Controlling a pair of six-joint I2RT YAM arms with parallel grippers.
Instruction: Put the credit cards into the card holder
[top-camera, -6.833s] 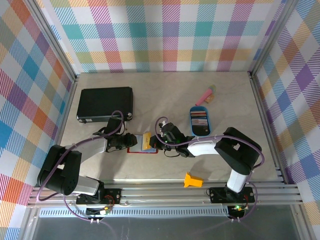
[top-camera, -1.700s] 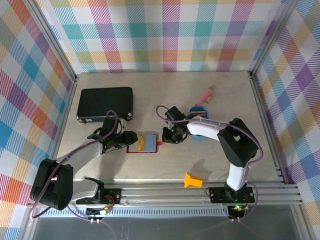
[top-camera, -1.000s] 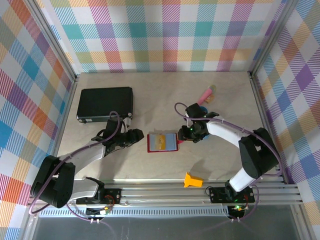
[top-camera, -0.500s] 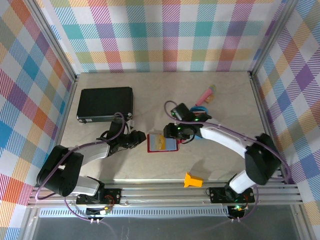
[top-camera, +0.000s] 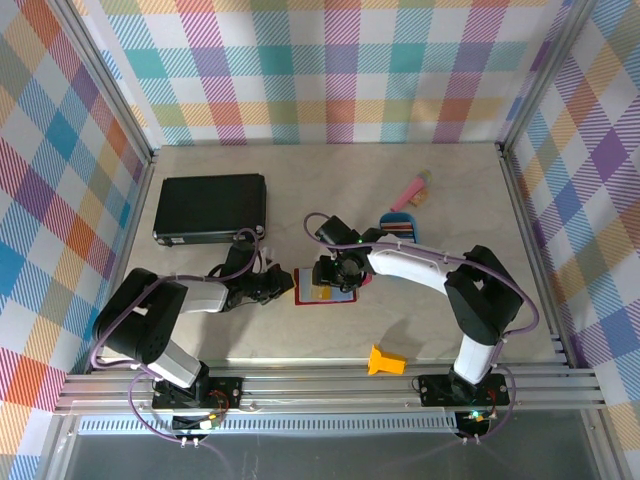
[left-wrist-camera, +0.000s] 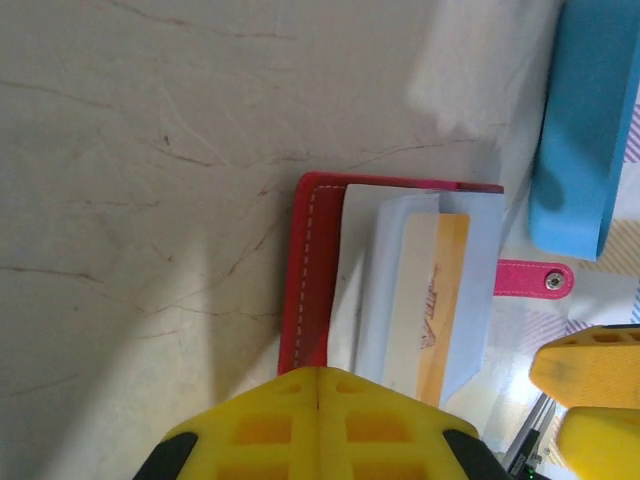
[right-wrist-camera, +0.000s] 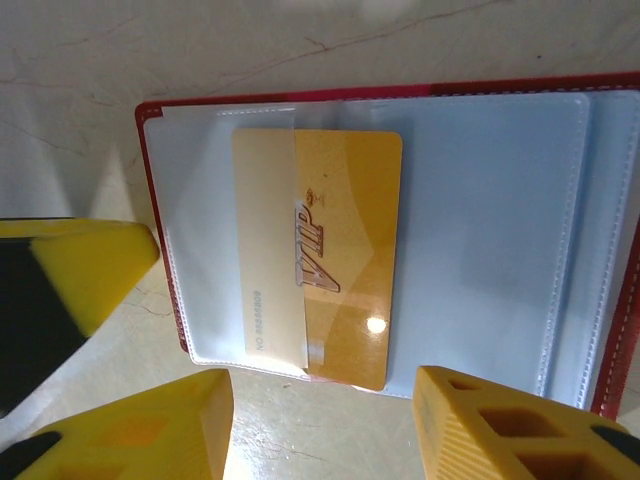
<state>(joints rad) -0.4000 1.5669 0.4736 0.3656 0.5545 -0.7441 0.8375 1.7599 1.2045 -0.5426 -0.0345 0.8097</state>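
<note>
The card holder (top-camera: 345, 296) lies open and flat at mid-table, dark red with grey-blue pockets (right-wrist-camera: 480, 220). A gold credit card (right-wrist-camera: 320, 250) marked VIP sits half tucked under a clear pocket on its left side, its right half uncovered. My left gripper (top-camera: 288, 283) is shut, its yellow tip (left-wrist-camera: 318, 372) resting at the holder's red left edge (left-wrist-camera: 300, 280). My right gripper (top-camera: 335, 270) hovers open over the holder, its fingers (right-wrist-camera: 130, 430) straddling the card's near edge. The pink closing tab (left-wrist-camera: 535, 280) sticks out on the right side.
A blue oval tray (top-camera: 398, 222) sits just behind the right arm, partly covered by it. A large black flat case (top-camera: 210, 207) lies at the back left. A pink object (top-camera: 412, 188) is at the back, and an orange piece (top-camera: 385, 360) lies near the front rail.
The left gripper has shut and moved right up to the holder's left edge. The right gripper has come from the holder's right side to above the holder.
</note>
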